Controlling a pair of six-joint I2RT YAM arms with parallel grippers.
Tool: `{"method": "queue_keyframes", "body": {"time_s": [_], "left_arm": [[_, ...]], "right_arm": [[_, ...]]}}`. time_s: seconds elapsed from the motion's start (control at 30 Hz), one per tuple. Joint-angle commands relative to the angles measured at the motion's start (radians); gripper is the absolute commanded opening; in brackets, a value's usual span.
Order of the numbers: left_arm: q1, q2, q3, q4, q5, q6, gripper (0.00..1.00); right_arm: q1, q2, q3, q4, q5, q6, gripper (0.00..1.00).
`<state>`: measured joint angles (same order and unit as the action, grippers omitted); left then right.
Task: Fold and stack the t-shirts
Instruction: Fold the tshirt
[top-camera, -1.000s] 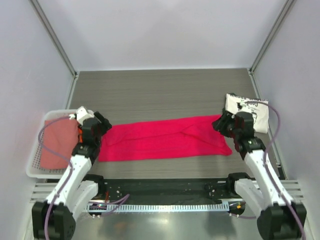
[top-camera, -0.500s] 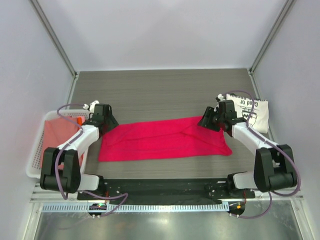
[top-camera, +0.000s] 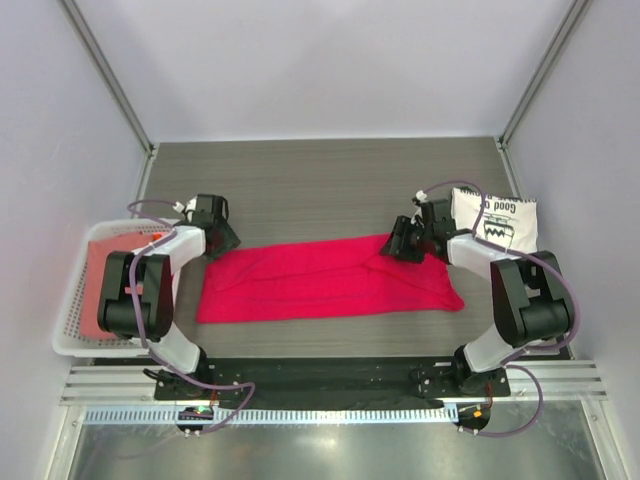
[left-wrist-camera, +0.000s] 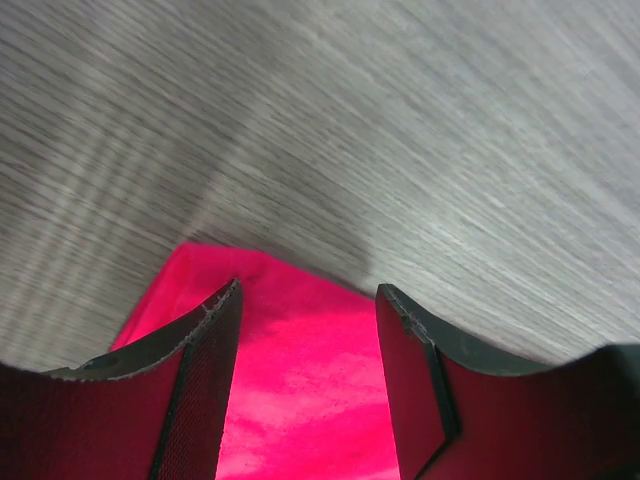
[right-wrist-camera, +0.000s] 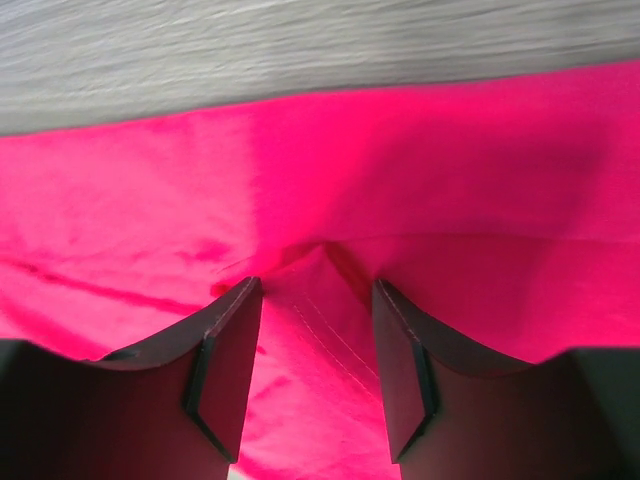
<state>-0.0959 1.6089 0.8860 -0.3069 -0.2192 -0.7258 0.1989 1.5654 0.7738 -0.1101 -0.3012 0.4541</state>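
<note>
The crimson-pink t-shirt (top-camera: 330, 280) lies folded into a long strip across the table's middle. My left gripper (top-camera: 224, 242) is low at its far left corner. In the left wrist view that gripper (left-wrist-camera: 308, 300) is open, with the shirt's corner (left-wrist-camera: 300, 400) lying between the fingers. My right gripper (top-camera: 399, 246) is low over the shirt's far right end. It is open too (right-wrist-camera: 315, 290), straddling a raised fold with a stitched hem (right-wrist-camera: 320, 320). The cream printed t-shirt (top-camera: 497, 224) lies folded at the far right, just behind the right arm.
A white lattice basket (top-camera: 62, 340) stands at the left table edge with a dull red cloth (top-camera: 103, 275) inside. Bare grey wood-grain table (top-camera: 320, 185) lies behind the shirt, bounded by walls. Both arm bases sit at the near edge.
Both arms have dropped low and shifted a little toward the middle. The left jaws have narrowed a little. The shirts lie as before.
</note>
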Motion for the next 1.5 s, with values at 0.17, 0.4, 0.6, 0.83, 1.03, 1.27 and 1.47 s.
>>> {"method": "queue_keyframes", "body": {"time_s": [0.17, 0.4, 0.6, 0.83, 1.03, 1.27, 1.47], "left_arm": [[0.018, 0.04, 0.018, -0.031, 0.001, -0.006, 0.56], [0.016, 0.01, 0.022, -0.028, 0.007, 0.006, 0.55], [-0.013, -0.086, 0.007, -0.009, 0.018, 0.045, 0.56], [-0.116, -0.19, 0.005, -0.017, -0.019, 0.065, 0.57], [-0.157, -0.221, 0.022, -0.037, -0.005, 0.066, 0.57], [-0.205, -0.239, 0.044, -0.058, -0.003, 0.062, 0.57], [-0.255, -0.23, 0.074, -0.069, -0.008, 0.058, 0.57]], "right_arm": [[0.04, -0.235, -0.169, 0.05, -0.235, 0.08, 0.49], [0.063, -0.478, -0.292, -0.002, -0.4, 0.172, 0.51], [0.065, -0.519, -0.13, -0.206, -0.049, 0.041, 0.56], [0.063, -0.253, -0.013, -0.165, 0.192, -0.011, 0.55], [0.065, -0.157, -0.071, -0.099, 0.136, 0.027, 0.51], [0.088, -0.436, -0.246, -0.238, 0.053, 0.105, 0.49], [0.129, -0.704, -0.275, -0.376, 0.014, 0.189, 0.5]]}}
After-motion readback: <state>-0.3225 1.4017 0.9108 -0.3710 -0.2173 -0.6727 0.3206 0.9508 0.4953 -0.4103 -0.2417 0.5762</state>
